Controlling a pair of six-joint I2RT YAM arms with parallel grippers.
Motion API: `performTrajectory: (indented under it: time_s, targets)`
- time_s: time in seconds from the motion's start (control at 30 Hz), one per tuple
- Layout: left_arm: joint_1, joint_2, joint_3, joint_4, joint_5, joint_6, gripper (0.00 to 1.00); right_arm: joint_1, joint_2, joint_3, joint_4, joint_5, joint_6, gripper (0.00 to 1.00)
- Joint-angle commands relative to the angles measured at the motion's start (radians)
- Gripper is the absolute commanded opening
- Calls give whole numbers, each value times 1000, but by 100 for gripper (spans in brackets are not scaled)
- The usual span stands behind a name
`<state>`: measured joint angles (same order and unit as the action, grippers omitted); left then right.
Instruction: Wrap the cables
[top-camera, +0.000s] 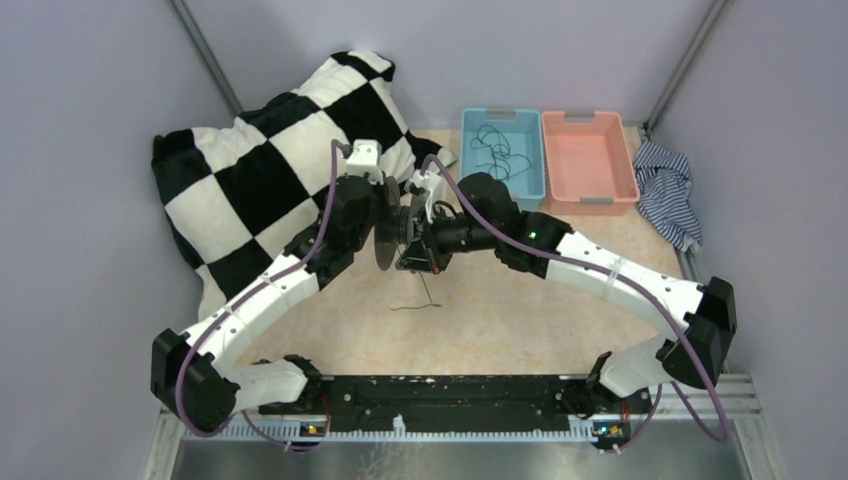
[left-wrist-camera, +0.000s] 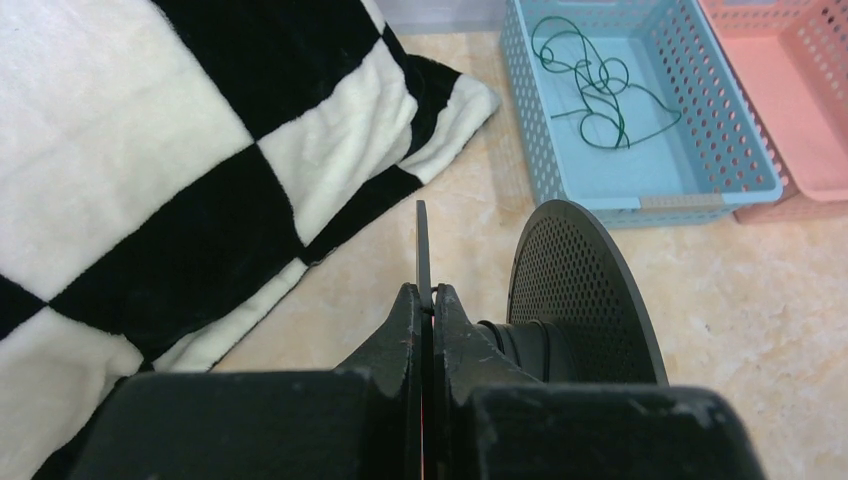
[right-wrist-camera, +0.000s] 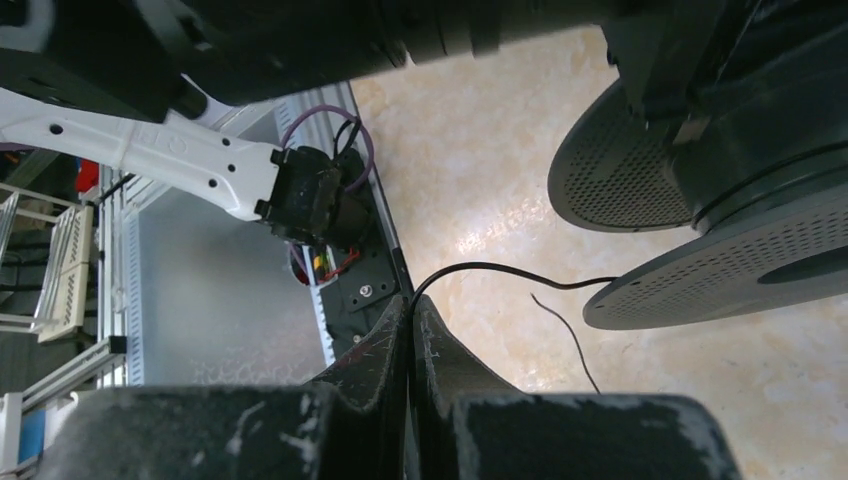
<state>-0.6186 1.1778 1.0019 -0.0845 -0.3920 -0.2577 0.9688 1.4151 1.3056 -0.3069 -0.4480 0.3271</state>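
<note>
Left wrist view: the left gripper (left-wrist-camera: 424, 300) is clamped tight on one thin rim of the spool (left-wrist-camera: 585, 290), likely to steady it for winding. The right gripper (right-wrist-camera: 412, 310) pinches a black cable (right-wrist-camera: 500, 268) that leads to the spool. Farther off, loose cables (left-wrist-camera: 590, 90) lie in the blue basket (left-wrist-camera: 530, 110).

Two arms are counted: left arm (top-camera: 270, 290), right arm (top-camera: 610, 270). Two baskets are recorded: one blue basket (top-camera: 503, 114), one pink basket (top-camera: 590, 116). One spool (top-camera: 395, 235) with two perforated discs (right-wrist-camera: 620, 170) is noted. One black cable (right-wrist-camera: 500, 268) is seen at the spool. The cable tangle (left-wrist-camera: 590, 90) in the blue basket could not be counted. One checkered blanket (top-camera: 270, 170) and one striped cloth (top-camera: 665, 190) are logged.
</note>
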Motion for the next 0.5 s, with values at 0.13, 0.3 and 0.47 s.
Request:
performTrajectory:
  time_s: [0.13,0.3,0.47]
  targets:
    - [-9,24,26,16,110,110,0,-71,-48,-6,105,-61,-36,0]
    - [-9,12,31,-8,190,141,0,-170,-36,-6,111,-120,-32,0]
    - [-9,-15,35,-23,322,187,0,-196,-37,11,67,-98,-62,0]
